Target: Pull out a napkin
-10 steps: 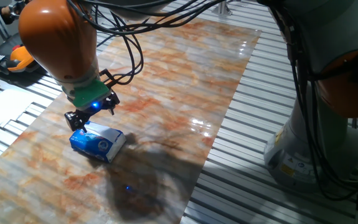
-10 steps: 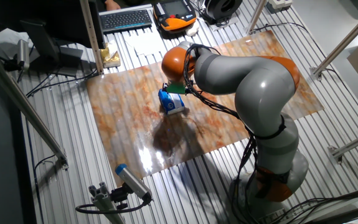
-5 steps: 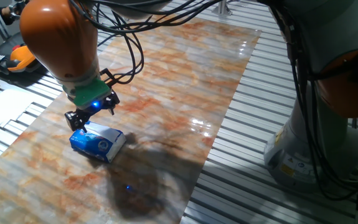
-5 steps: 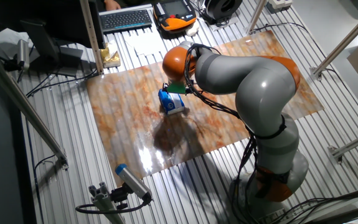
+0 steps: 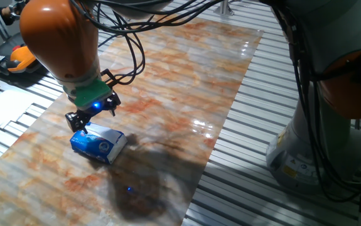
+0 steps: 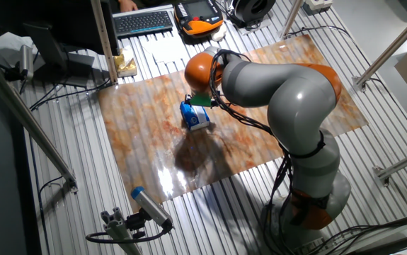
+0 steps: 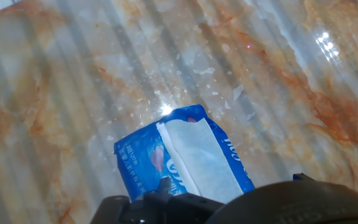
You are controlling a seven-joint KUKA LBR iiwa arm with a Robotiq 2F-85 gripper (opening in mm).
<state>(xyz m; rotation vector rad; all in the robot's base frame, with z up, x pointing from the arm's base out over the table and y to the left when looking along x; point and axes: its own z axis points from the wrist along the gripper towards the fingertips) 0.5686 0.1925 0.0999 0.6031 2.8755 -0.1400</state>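
Napkin (image 7: 197, 158) not yet pulled: it sits flat in the slot of the packet (image 5: 97, 144), near the bench's (image 5: 186, 81) middle. Gripper (image 5: 81, 123) poised at the packet's top; jaws fully open. Grasp and draw remain, I judge.

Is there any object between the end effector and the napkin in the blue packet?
Nothing visible stands between them. The end effector hangs just above one end of the blue packet, and in the hand view the white napkin lies exposed along the packet's open top. The marble board around the packet holds no other objects.
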